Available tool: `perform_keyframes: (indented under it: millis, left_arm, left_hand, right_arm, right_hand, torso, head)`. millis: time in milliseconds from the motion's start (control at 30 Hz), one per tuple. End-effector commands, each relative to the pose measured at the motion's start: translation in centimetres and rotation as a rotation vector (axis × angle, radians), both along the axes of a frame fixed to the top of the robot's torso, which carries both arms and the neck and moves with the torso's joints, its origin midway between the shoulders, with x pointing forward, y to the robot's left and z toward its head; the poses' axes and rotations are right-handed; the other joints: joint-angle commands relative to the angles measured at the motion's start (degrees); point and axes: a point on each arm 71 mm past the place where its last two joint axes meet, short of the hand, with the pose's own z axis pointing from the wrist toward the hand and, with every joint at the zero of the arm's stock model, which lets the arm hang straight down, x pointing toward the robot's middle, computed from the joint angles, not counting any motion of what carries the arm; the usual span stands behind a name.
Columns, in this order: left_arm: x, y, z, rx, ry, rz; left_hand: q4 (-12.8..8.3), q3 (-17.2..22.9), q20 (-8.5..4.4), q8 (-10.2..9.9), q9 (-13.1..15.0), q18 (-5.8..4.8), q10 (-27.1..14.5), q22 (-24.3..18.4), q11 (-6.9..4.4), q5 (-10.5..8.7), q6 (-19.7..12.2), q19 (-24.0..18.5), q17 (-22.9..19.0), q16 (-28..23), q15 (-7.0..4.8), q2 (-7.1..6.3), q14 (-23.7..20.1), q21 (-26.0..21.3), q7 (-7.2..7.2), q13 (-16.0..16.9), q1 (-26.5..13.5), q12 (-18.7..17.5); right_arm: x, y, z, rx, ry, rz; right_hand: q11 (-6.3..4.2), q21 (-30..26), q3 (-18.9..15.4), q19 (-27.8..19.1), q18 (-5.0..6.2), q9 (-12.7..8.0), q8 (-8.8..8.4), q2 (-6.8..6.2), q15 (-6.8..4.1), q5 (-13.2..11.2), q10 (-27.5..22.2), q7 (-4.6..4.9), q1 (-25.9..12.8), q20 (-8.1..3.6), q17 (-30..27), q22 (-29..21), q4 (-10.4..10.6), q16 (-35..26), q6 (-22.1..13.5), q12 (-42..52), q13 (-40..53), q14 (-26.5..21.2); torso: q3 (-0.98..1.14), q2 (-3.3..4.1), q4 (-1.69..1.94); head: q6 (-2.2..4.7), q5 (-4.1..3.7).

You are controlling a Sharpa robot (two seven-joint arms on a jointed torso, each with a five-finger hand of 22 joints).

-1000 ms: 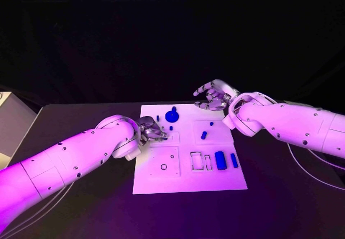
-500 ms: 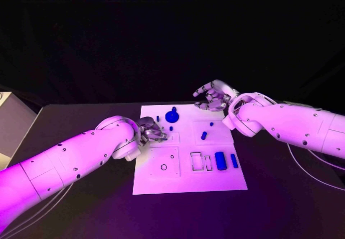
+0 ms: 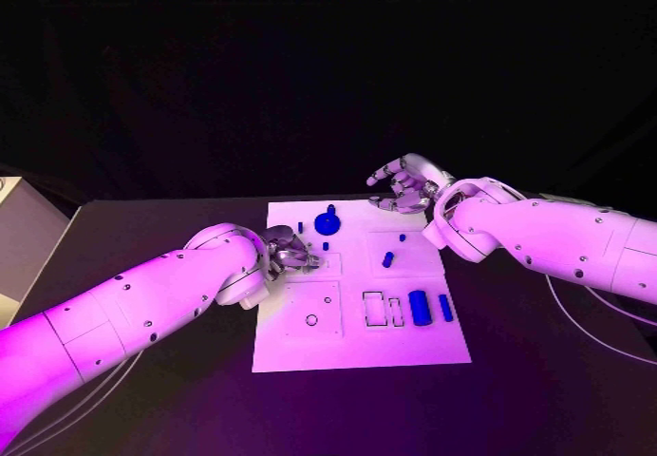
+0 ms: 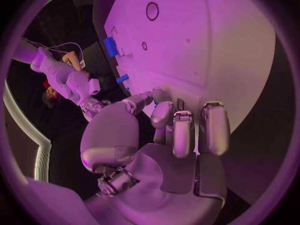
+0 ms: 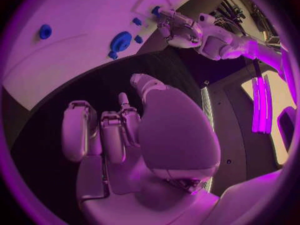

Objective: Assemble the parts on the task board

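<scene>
The white task board (image 3: 359, 334) lies mid-table. On it are a round blue part (image 3: 328, 223), small blue pegs (image 3: 325, 245) (image 3: 387, 257) and two upright blue blocks (image 3: 419, 307) near its right edge. My left hand (image 3: 288, 251) is low over the board's left side, fingers drawn together and pointing down beside a peg. The left wrist view shows those fingers (image 4: 181, 130) close above the board (image 4: 212, 40), and I cannot tell whether they pinch anything. My right hand (image 3: 404, 185) hovers above the board's far edge, fingers loosely bent and apart, holding nothing (image 5: 115, 130).
The black table (image 3: 164, 380) surrounds the board. A pale box (image 3: 21, 237) stands at the far left edge. Empty round and rectangular recesses (image 3: 312, 320) mark the board's near half. Cables (image 3: 603, 328) trail along my right arm.
My right hand has stayed still above the board's far edge. My left hand has barely shifted beside the peg.
</scene>
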Motion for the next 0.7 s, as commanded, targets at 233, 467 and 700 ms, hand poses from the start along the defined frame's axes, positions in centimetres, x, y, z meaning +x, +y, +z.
perform_keyframes:
  millis: [233, 467, 700]
  left_arm:
    - [-0.04, -0.11, -0.18, 0.006, 0.004, 0.009]
    - [-0.10, -0.13, -0.20, 0.011, 0.009, 0.005]
    - [-0.19, -0.03, -0.23, 0.016, 0.011, 0.003]
  left_hand:
    - [0.5, -1.2, -0.01, -0.4, 0.1, -0.52, 0.2, 0.2, 0.39, -0.27, -0.2, -0.2, 15.1, 0.2, -0.29, -1.00, 6.0, -0.3, 0.06, 0.0, 0.0, -0.4]
    - [1.3, -2.8, -0.06, -0.6, 0.2, -0.53, 0.2, 0.2, 0.32, -0.33, -0.2, -0.2, 15.1, 0.2, -0.34, -1.87, 6.0, -0.3, -0.02, 0.2, 0.3, -0.3]
    - [1.6, -4.4, -0.12, -0.7, 0.4, -0.55, 0.2, 0.3, 0.25, -0.34, -0.2, -0.1, 15.1, 0.2, -0.40, -3.19, 6.0, -0.3, -0.10, 0.3, 1.0, -0.3]
  right_arm:
    - [-0.06, 0.19, -0.08, -0.006, 0.004, 0.015]
    - [-0.09, 0.17, -0.14, -0.006, 0.004, 0.015]
    - [-0.11, 0.12, -0.17, -0.006, 0.004, 0.014]
  right_hand:
    - [0.00, 0.1, 0.2, 2.2, -0.52, -0.1, -0.34, -0.11, 0.18, 0.2, 0.4, -0.14, -0.2, 0.47, 15.1, 1.7, 0.0, 0.2, 0.4, 0.2, 7.0, 6.1]
    - [0.00, 0.1, 0.2, 2.2, -0.52, -0.1, -0.34, -0.11, 0.18, 0.2, 0.4, -0.14, -0.2, 0.47, 15.1, 1.7, 0.0, 0.2, 0.4, 0.2, 7.0, 6.1]
    - [0.00, 0.1, 0.2, 2.2, -0.52, -0.1, -0.34, -0.11, 0.18, 0.2, 0.4, -0.14, -0.2, 0.47, 15.1, 1.7, 0.0, 0.2, 0.4, 0.2, 7.0, 6.1]
  torso:
    - [0.02, 0.02, 0.02]
    - [-0.01, -0.01, 0.01]
    - [-0.04, -0.01, 0.02]
  head:
    - [0.03, -0.04]
    - [-0.01, -0.06]
    - [0.01, -0.10]
